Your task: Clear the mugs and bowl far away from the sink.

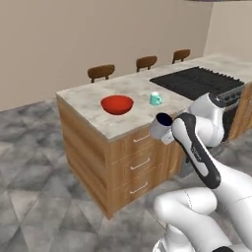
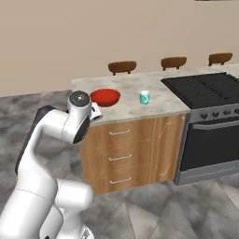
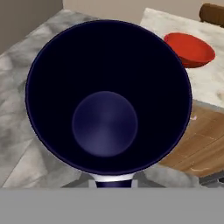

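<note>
**Dark mug held off the bench edge, bowl and teal mug resting on the stone top**

The white arm's two-finger pincer [image 1: 165, 132] is clamping the dark grey-blue handled mug [image 1: 162, 124], with its jaws drawn close together on the mug's handle. The mug is hanging in the air just off the front edge of the wooden bench with a pale stone top [image 1: 93, 101], level with the top drawer, and its mouth is tilting toward the camera on the hand. In the hand view the mug's dark interior [image 3: 105, 122] is facing the lens, with the round bottom showing paler than the walls; the fingertips themselves are hidden behind the mug.

The wide shallow red bowl [image 1: 117, 104] is sitting on the bench near its front edge, close to the corner that faces the grey tiled floor [image 1: 34, 162]. The small light teal mug [image 1: 155, 99] is standing upright on the bench, apart from the bowl, between the bowl and the flat black ridged cooktop [image 1: 197, 81]. In the right base view the bowl [image 2: 105, 97] is lying just beyond the arm's wrist, and the teal mug [image 2: 144, 97] is standing between it and the cooktop [image 2: 205, 88]. Three brown chair backs [image 1: 101, 72] are showing behind the far edge of the bench.
</note>
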